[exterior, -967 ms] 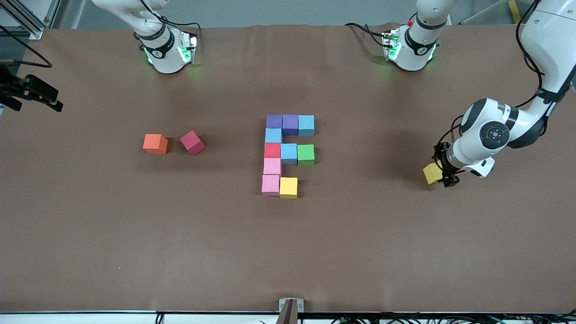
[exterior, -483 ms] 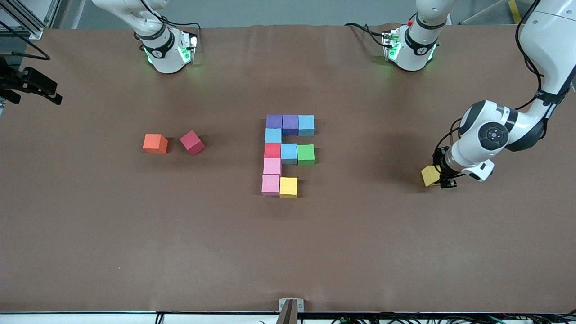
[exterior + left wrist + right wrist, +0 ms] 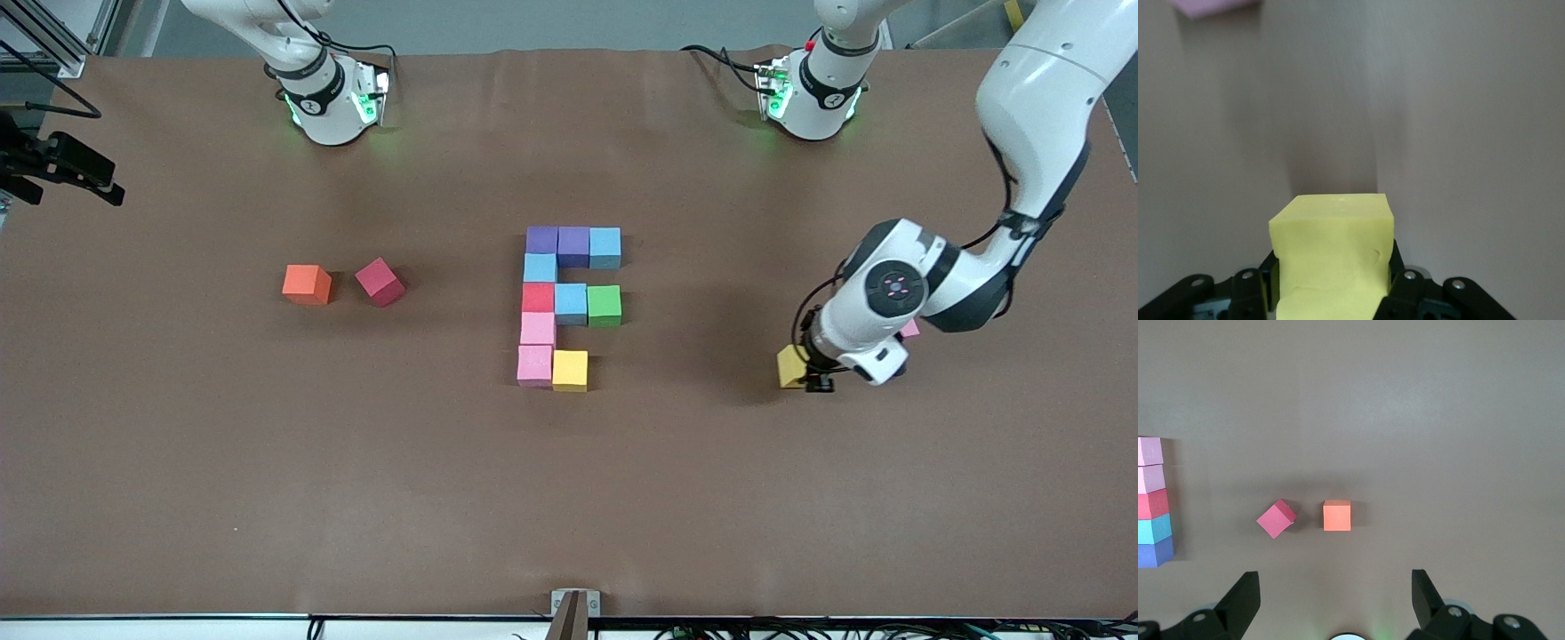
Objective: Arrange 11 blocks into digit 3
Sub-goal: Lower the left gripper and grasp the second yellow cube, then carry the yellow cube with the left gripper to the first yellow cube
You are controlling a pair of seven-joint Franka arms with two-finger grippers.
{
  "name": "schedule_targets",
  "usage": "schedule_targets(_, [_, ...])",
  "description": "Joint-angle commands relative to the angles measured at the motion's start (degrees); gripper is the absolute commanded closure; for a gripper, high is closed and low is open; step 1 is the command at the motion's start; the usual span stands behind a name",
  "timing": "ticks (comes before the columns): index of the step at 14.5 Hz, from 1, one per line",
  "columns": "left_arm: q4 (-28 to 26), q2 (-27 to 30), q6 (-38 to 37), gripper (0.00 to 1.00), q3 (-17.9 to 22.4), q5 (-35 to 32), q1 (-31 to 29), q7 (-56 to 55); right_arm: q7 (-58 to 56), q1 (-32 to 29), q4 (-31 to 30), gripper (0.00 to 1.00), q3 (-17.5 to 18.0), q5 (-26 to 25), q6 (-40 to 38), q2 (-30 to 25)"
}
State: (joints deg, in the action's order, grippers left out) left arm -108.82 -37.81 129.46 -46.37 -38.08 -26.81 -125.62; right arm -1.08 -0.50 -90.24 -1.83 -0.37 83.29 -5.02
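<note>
The digit 3 figure (image 3: pixel 569 302) lies at the table's middle: two purple, three light blue, one red, one green and two pink blocks, plus a yellow one (image 3: pixel 570 370). My left gripper (image 3: pixel 813 373) (image 3: pixel 1331 280) is shut on a second yellow block (image 3: pixel 789 366) (image 3: pixel 1333 253). It holds that block over bare table between the figure and the left arm's end. My right gripper (image 3: pixel 1333 577) waits high over the right arm's end, open and holding nothing.
An orange cube (image 3: pixel 307 284) (image 3: pixel 1337 515) and a crimson cube (image 3: pixel 380 282) (image 3: pixel 1277 518) lie toward the right arm's end. A pink block (image 3: pixel 909 329) (image 3: pixel 1215 5) shows partly beside the left arm.
My left gripper closed on the yellow block and has carried it toward the figure. A pink block now shows beside the left arm. The right gripper stays open.
</note>
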Motion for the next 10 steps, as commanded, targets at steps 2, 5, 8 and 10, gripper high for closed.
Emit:
schedule_targets(2, [9.93, -5.78, -3.86, 0.79, 0.32, 1.69, 7.80, -1.03, -2.26, -0.90, -0.37, 0.00, 0.51, -0.60, 0.03, -0.78])
schedule_targets(5, [15.64, -6.84, -4.74, 0.79, 6.53, 4.93, 18.24, -2.25, -2.26, -0.82, -0.28, 0.00, 0.60, -0.60, 0.03, -0.87])
schedule_targets(8, [20.21, -7.01, -4.74, 0.79, 15.93, 11.25, 30.72, -2.44, -2.26, -0.82, -0.28, 0.00, 0.52, -0.60, -0.23, -0.87])
schedule_targets(10, [24.34, -8.85, -4.74, 0.79, 20.51, 14.51, 37.15, -2.44, -2.26, -0.90, -0.28, 0.00, 0.43, -0.69, -0.40, -0.87])
